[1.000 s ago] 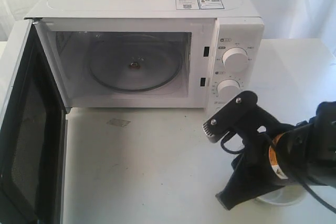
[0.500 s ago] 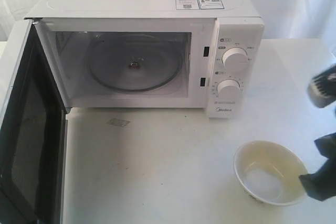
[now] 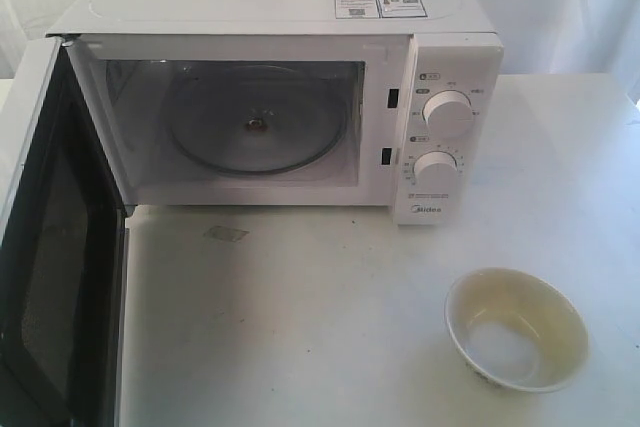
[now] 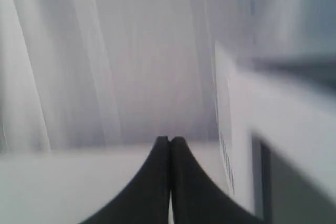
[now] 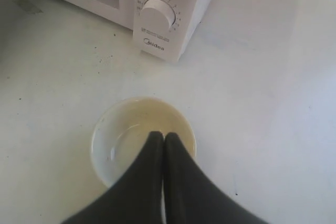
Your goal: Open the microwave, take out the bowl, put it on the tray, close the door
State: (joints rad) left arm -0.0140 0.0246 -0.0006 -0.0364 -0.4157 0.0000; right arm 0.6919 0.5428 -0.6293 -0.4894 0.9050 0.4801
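- Right claw [image 5: 160, 137] is pinched fully together and holds nothing. It is held high and back from the bowl [image 5: 126, 129], tips pointing toward it at a slant and apparently clear of it.
- Left claw [image 4: 169, 140] is likewise closed and empty. Its blurred view shows only a white panel edge close by, and what that belongs to cannot be told.
- The bowl sits upright on the table [image 3: 300, 327] near its right front corner, in front of the knobs [image 3: 447, 112] of the microwave [image 3: 280, 7] and apart from them. No tray shows in any view.
- The door [image 3: 55, 247] stands swung wide on the microwave's left, its panel running out toward the table's front edge.
- Closing the door looks like the step remaining. The door lies well apart from the right claw, on the left arm's side, so the left arm seems better placed to push its outer face shut.
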